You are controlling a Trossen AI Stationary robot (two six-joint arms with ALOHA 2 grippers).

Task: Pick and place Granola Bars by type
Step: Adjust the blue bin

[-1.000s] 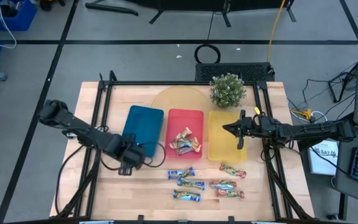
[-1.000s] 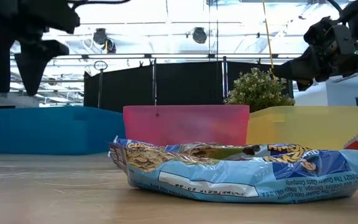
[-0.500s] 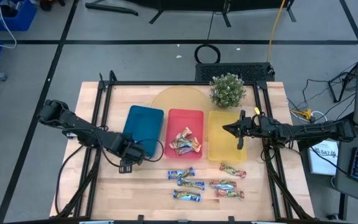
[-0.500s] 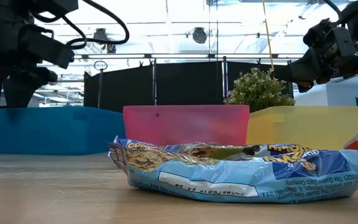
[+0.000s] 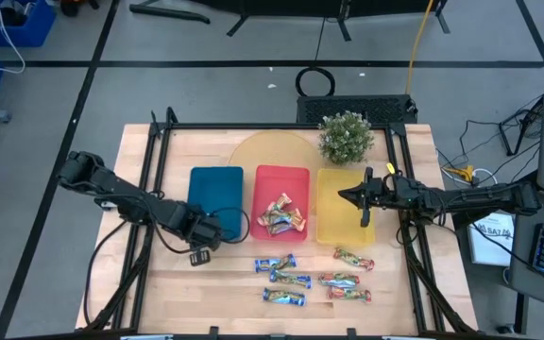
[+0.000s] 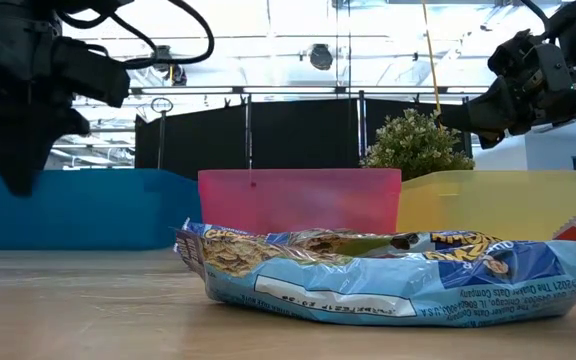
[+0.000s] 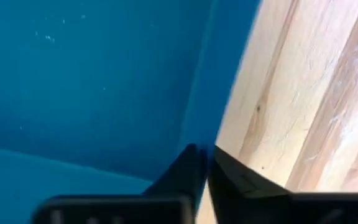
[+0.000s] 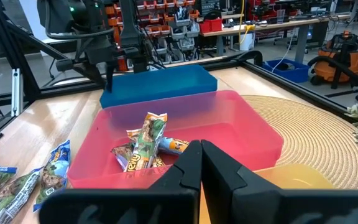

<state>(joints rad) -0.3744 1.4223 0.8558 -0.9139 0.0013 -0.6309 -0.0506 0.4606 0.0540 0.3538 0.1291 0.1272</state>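
The blue tray (image 5: 215, 196) stands at the left of the row, next to the red tray (image 5: 296, 179) and the yellow tray (image 5: 338, 189). My left gripper (image 5: 201, 240) points down at the blue tray's near edge, shut on its wall. Several gold-wrapped Granola Bars (image 5: 281, 215) lie in the red tray. Three blue-wrapped bars (image 5: 289, 279) and three red-green bars (image 5: 340, 280) lie on the table in front of the trays. One blue bar (image 6: 388, 275) fills the low view. My right gripper (image 5: 365, 204) hovers shut over the yellow tray. My left gripper has the blue tray's near wall (image 7: 202, 134) between its two fingers, toward the tray's left corner. One finger (image 7: 185, 165) stands inside the tray and the other (image 7: 235, 171) outside, over the wood. The fingers come from above, pointing down. The tray rests flat on the table.
A potted plant (image 5: 346, 137) and a round woven mat (image 5: 267, 151) sit behind the trays. Black frame rails (image 5: 159, 189) run along the table's left and right sides. Bare wood lies left of the loose bars.
My left gripper has come down at the blue tray's near edge and shut on its wall. The blue tray, skewed before, has turned about and now lies square beside the red tray. My right arm has kept still.
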